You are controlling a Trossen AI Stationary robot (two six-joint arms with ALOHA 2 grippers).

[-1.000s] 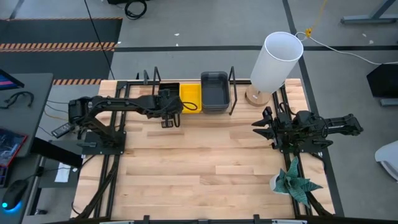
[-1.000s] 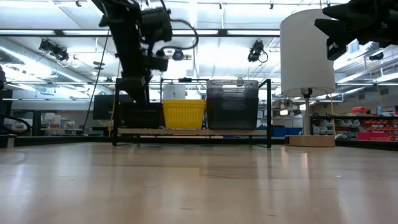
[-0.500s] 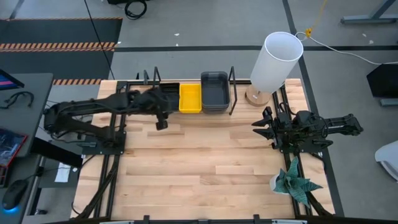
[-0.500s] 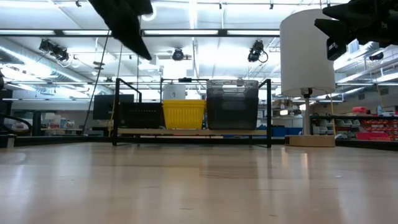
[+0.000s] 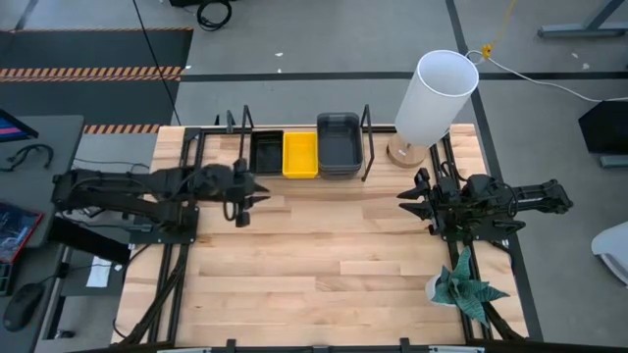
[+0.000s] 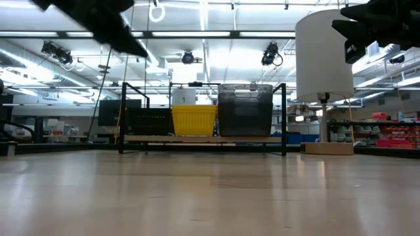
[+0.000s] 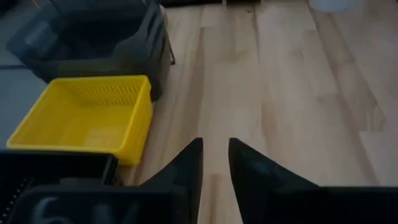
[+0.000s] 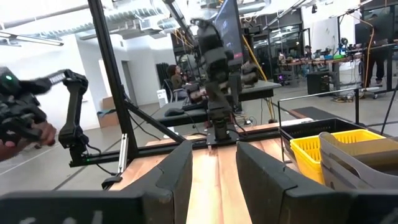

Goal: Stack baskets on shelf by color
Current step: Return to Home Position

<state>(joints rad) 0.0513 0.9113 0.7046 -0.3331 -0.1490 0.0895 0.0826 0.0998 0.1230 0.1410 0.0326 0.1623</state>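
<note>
left gripper (image 5: 243,193), slightly open and empty, hangs near the shelf (image 6: 203,139) holding the baskets (image 5: 300,155); a wide swing may clip its wire upright (image 6: 122,118), shaking the stacks. right gripper (image 5: 417,196) waits open, far right.

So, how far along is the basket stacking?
Done: black baskets, yellow baskets and grey baskets line the shelf. In hand: nothing; the left tool hangs empty before the shelf, the right tool waits far right. Left: probably just homing the left tool.

A robotics lab or workshop; strip lights (image 6: 262,34) under an open ceiling; monitors (image 8: 227,25) behind; grey floor (image 5: 324,39) edged with hazard-striped tape (image 5: 93,72).
</note>
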